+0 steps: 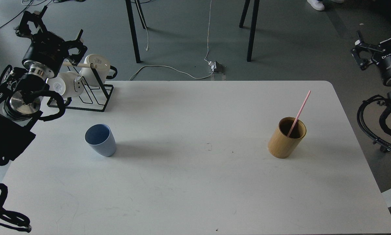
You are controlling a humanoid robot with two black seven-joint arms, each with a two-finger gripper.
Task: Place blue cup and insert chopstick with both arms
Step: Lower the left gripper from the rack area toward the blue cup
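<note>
The blue cup (100, 139) stands upright on the left part of the white table (195, 182), nothing touching it. The pink chopstick (299, 112) leans inside the tan bamboo cylinder (285, 138) on the right part of the table, its top pointing up and right. My left gripper (48, 24) is raised at the far left, above the mug rack, well behind the blue cup, with its fingers spread and nothing between them. My right gripper (361, 49) hangs off the table's right edge, far from the cylinder, open and empty.
A black wire rack (84, 94) with white handled mugs (96, 67) and a pale wooden rod stands at the table's back left corner, just under my left gripper. Black stand legs and a white cable lie on the floor behind the table.
</note>
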